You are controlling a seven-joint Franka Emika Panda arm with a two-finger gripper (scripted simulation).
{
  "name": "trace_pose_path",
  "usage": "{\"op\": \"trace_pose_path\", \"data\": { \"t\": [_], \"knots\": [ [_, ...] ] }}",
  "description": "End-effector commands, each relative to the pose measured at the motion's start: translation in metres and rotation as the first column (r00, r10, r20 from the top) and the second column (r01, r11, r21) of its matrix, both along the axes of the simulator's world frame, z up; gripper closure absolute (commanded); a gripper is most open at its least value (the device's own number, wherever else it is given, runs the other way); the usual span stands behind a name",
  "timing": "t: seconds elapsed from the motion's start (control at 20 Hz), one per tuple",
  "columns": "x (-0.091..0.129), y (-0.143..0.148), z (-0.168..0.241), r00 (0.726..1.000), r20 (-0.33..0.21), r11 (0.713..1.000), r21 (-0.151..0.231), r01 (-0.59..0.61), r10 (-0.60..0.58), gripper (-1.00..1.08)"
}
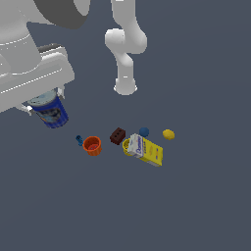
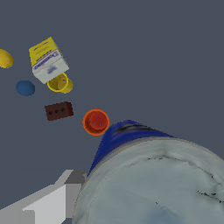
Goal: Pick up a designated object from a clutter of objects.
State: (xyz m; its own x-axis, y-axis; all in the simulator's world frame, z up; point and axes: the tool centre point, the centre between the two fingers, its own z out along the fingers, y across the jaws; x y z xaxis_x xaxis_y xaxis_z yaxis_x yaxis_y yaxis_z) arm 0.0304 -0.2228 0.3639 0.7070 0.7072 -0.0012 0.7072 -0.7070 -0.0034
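Observation:
The designated object, a short blue can point(image 1: 50, 110) with a pale silvery top, hangs well above the floor at the exterior view's left, tilted. My gripper point(image 1: 45, 100) is shut on the can, its white hand covering the can's top. In the wrist view the can point(image 2: 144, 175) fills the near part of the picture, and one grey finger point(image 2: 52, 201) shows beside it. The rest of the clutter of objects lies on the floor below: an orange cup point(image 1: 92, 145), a dark brown block point(image 1: 117, 136), a blue ball point(image 1: 143, 131), a yellow cup point(image 1: 127, 146) and a white-and-yellow box point(image 1: 147, 150).
A tiny blue piece point(image 1: 79, 140) lies beside the orange cup. A small yellow lump point(image 1: 168, 134) sits at the exterior view's right of the ball. The arm's white base point(image 1: 125, 86) stands behind the clutter. The dark grey floor point(image 1: 186, 206) runs all round.

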Motion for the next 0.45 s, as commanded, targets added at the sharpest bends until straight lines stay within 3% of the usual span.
{"op": "trace_pose_path", "data": {
  "t": [0.0, 0.4],
  "knots": [
    [-0.0006, -0.0091, 0.0086, 1.000, 0.003, 1.000, -0.002, -0.002, 0.002, 1.08],
    [0.0002, -0.0133, 0.0112, 1.000, 0.003, 1.000, -0.002, -0.002, 0.002, 1.08]
  ]
}}
